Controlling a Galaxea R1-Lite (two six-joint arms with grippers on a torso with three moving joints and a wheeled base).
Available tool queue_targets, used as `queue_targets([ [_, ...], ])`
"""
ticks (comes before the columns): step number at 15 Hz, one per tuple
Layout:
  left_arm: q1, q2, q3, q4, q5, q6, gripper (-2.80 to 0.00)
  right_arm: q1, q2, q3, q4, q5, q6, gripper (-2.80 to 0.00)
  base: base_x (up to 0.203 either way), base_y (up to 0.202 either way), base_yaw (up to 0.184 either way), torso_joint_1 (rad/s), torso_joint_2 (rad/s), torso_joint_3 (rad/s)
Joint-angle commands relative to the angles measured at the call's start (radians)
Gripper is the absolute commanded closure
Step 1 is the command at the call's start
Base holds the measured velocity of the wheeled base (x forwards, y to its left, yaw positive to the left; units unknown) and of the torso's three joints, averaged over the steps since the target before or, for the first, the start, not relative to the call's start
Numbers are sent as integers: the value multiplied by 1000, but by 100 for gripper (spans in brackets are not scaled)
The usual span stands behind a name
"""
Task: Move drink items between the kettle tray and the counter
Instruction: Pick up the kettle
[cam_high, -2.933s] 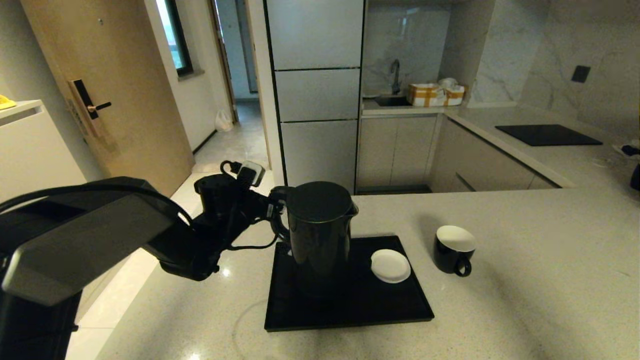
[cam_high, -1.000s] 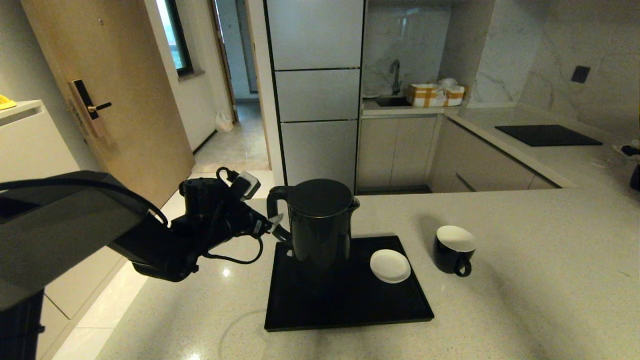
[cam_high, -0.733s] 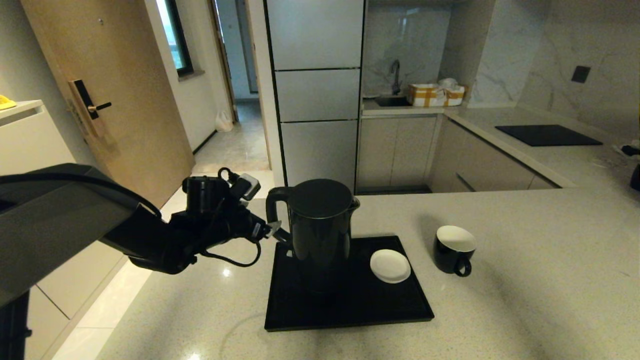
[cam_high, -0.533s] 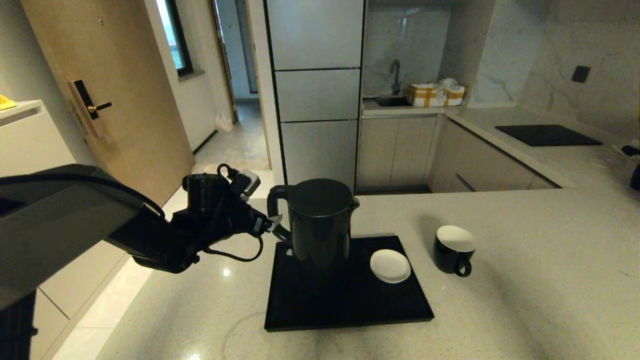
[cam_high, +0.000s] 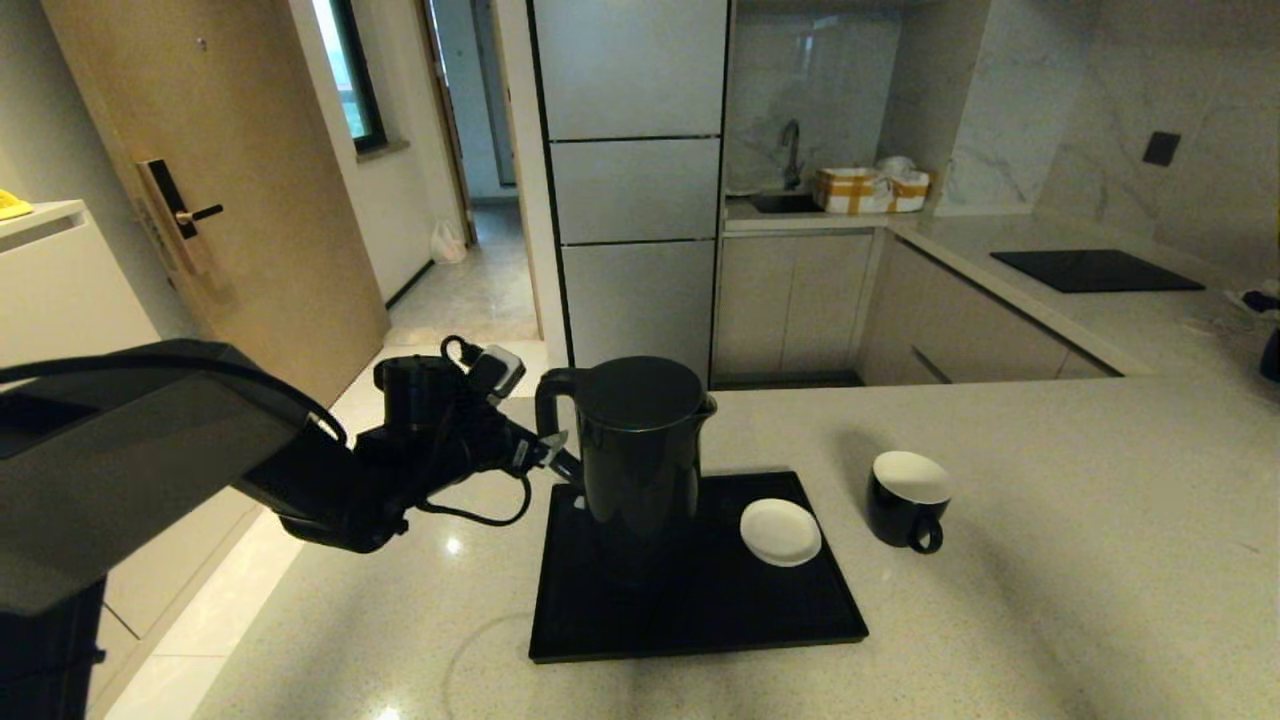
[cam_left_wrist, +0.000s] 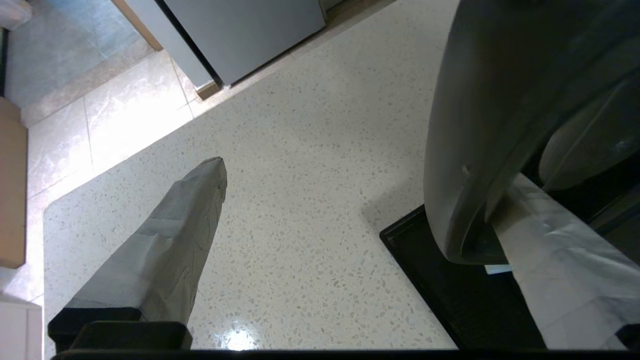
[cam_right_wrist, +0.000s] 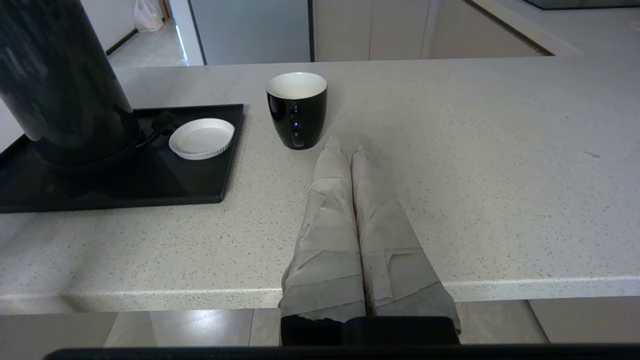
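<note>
At the tray's (cam_high: 700, 610) left edge, left gripper (cam_high: 548, 452), jaws released, straddles the kettle (cam_high: 640, 460) handle: centre both fingers, then clench before lifting; right gripper (cam_right_wrist: 345, 150) parked, jaws clenched.

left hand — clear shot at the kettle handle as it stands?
Probably yes. The left hand is open and straddles the kettle handle: one finger outside it, the other threaded between handle and kettle body. Nothing blocks the closing.
</note>
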Motion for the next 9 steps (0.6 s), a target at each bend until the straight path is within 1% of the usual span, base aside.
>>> queue_targets([
  [1,-11,19,-13,-5,7,2,-280,0,0,0,0,0,0,0,0,0,0,0,0,0],
  [2,-17,24,-25,-6,36,8,-280,0,0,0,0,0,0,0,0,0,0,0,0,0],
  [3,-18,25,-26,-6,39,9,-280,0,0,0,0,0,0,0,0,0,0,0,0,0],
  [4,-24,36,-33,-11,57,6,-280,0,0,0,0,0,0,0,0,0,0,0,0,0],
  [5,-32,64,-41,-25,84,3,-280,0,0,0,0,0,0,0,0,0,0,0,0,0],
  [6,-36,78,-29,-66,95,10,-280,0,0,0,0,0,0,0,0,0,0,0,0,0],
  [7,-38,70,-19,-48,98,16,-280,0,0,0,0,0,0,0,0,0,0,0,0,0],
  [9,-42,35,-11,40,101,17,-280,0,0,0,0,0,0,0,0,0,0,0,0,0],
])
